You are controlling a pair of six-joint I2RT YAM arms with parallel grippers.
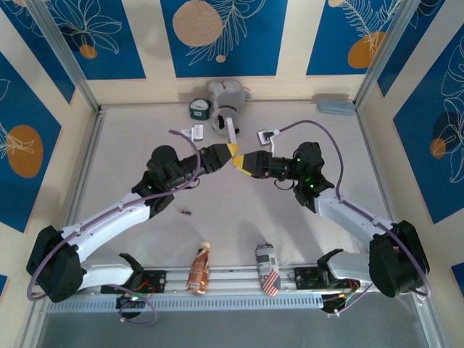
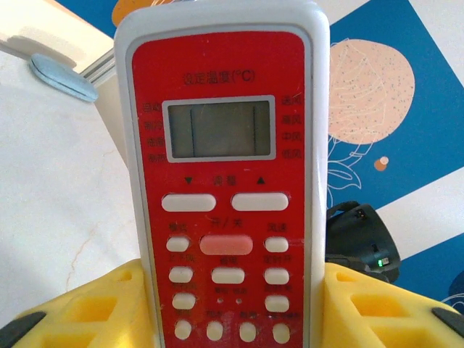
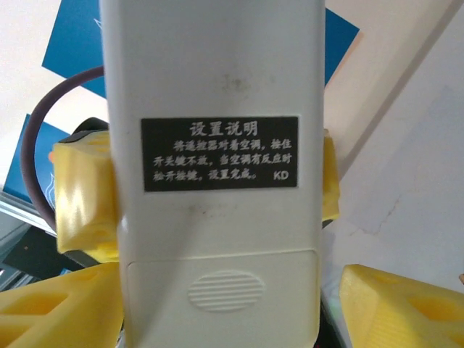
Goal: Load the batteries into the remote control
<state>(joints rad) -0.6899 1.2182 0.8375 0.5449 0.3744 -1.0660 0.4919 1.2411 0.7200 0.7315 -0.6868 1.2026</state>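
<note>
On my left wrist feed the remote control stands upright with its face toward me: a white plastic rectangular handset with rounded corners, a glossy red front panel, a grey display window and rows of small white oval buttons with one pink bar among them; my left hand grips it near the bottom, jaws about half apart, the blocky yellow plastic fingers pressed against the handset's two long edges; from the right wrist I see the plain white back, a black label with white print, and below it a panel with a ridged oval thumb-grip seated flush in the body; those yellow fingers clamp the sides at label height there; my right hand is open and holds nothing, its own chunky yellow fingers standing either side of the remote's lower end; the one at the right of that feed is clearly apart from the casing, the other is just beside it, and I cannot tell whether it touches; from overhead the two hands meet tip to tip above the middle of the pale, faintly marbled tabletop; one battery, a tiny dark cylinder, lies flat on that surface near the left arm, well apart from the remote.
</note>
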